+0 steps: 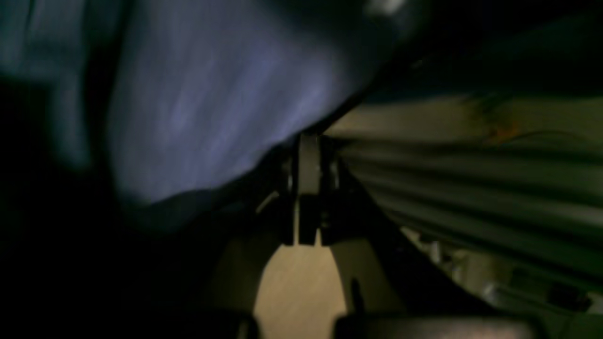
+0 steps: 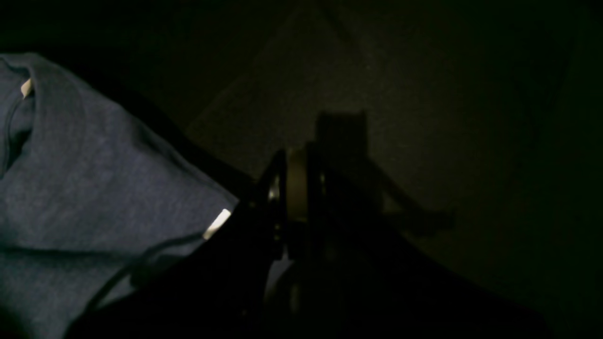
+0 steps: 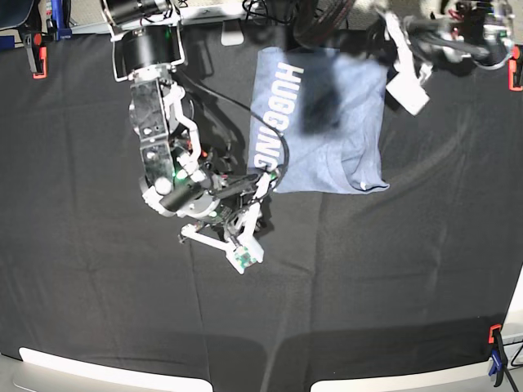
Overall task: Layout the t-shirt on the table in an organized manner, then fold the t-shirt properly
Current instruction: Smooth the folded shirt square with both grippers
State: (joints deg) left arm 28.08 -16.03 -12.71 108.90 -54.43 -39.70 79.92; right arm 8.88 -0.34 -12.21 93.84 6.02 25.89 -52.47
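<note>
The t-shirt is rumpled at the back middle of the table, blue-grey, with white "HUGGING" lettering along its left side. My right gripper is shut at the shirt's near-left corner. In the right wrist view its fingers are pressed together beside the t-shirt; whether fabric is pinched I cannot tell. My left gripper, blurred, is at the shirt's far-right corner. In the left wrist view the left gripper is shut, and the edge of the blurred t-shirt reaches its tips.
Red clamps hold the black cloth at the far corners, and another clamp sits at the near right. Cables and equipment crowd the back edge. A dark shadow falls on the shirt.
</note>
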